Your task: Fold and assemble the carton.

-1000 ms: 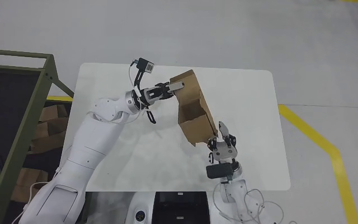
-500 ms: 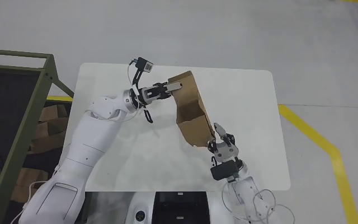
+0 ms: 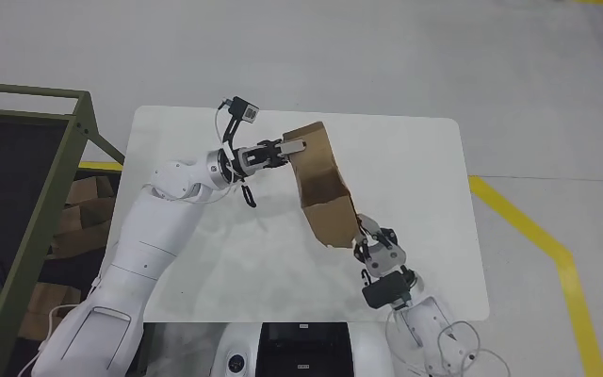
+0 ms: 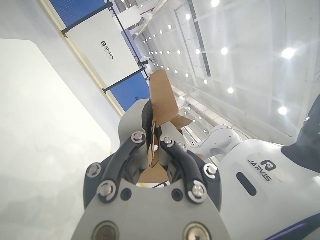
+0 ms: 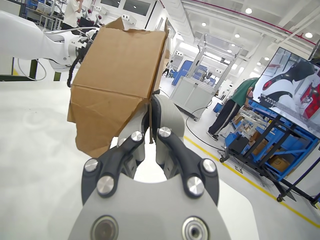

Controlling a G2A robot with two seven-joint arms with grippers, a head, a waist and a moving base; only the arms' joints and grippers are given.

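White glossy arms (image 3: 151,236), black wrists w/ cable loops (image 3: 247,195). Grey body, black links, silver screws on left pincer (image 4: 153,116) & right pincer (image 5: 150,108). Left wrist: marker tag (image 3: 251,113) at 12 o'clock.

You've got a white surface (image 3: 188,254) with rounded corners, standing on a pale grey floor (image 3: 377,57), and a yellow line (image 3: 532,231) on that floor runs past its right edge. The top looks smooth and plain. The brown carton (image 3: 320,188) is over the middle of it, tilted, and honestly you can tell its lowest flap hangs well above the surface.
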